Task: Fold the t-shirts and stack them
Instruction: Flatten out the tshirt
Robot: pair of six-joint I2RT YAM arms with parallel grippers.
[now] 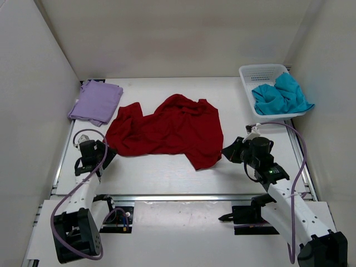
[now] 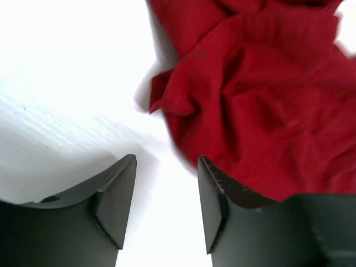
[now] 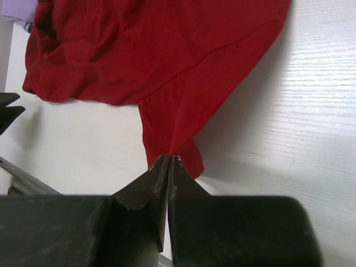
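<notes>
The deep red t-shirt (image 1: 167,130) lies spread and rumpled in the middle of the table. It also shows in the left wrist view (image 2: 261,111) and in the right wrist view (image 3: 150,55). My right gripper (image 1: 226,150) (image 3: 168,158) is shut, with its tips pinching the shirt's right lower edge. My left gripper (image 1: 107,157) (image 2: 167,183) is open and empty, just short of the shirt's left lower edge. The lavender t-shirt (image 1: 95,102) lies folded at the back left. The teal t-shirt (image 1: 281,95) lies bunched in the basket.
A white lattice basket (image 1: 257,72) stands at the back right. White walls close in the left, back and right sides. A metal rail (image 1: 183,197) runs along the table's near edge.
</notes>
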